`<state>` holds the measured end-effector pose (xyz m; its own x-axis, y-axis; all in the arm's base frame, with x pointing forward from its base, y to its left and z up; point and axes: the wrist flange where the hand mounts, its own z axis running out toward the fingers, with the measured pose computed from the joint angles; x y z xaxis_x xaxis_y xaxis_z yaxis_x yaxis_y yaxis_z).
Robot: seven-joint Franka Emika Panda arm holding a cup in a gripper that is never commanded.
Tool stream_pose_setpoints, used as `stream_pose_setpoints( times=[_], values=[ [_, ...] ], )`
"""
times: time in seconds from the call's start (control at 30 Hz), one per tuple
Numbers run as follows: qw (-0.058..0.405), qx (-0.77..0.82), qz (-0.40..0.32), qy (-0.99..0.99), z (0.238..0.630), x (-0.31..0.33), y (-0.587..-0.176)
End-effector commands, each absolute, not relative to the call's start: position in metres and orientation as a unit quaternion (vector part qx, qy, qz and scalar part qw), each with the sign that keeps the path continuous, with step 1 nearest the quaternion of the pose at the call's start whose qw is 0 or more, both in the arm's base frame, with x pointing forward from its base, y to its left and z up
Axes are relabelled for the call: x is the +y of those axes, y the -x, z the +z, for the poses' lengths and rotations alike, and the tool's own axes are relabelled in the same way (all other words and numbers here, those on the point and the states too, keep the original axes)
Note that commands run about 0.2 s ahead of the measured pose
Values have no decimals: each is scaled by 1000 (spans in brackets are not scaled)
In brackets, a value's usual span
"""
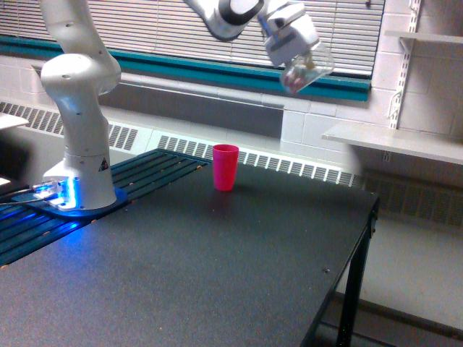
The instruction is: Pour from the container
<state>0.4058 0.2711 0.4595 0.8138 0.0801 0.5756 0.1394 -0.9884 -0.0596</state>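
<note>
Container (pixel 305 67) hangs high, well above red cup (pixel 225 167).

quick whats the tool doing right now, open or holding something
Tool: shut on the clear container, held tilted, high above the table and to the exterior view's right of the red cup.

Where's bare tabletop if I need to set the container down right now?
Most of the black table is bare: everything in front of the red cup and out to the exterior view's right edge. Crowded only at that view's left, around the arm's base. The gripper holds the container high.
</note>
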Motion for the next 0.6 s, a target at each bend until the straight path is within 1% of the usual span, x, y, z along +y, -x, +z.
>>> stream_pose_setpoints(
  times=[0.03,0.37,0.6],
  values=[
    [30,-59,-290,955,435,264,-392],
    [1,-85,-278,957,410,275,-368],
    [-5,-111,-271,956,398,287,-346]
  ],
)
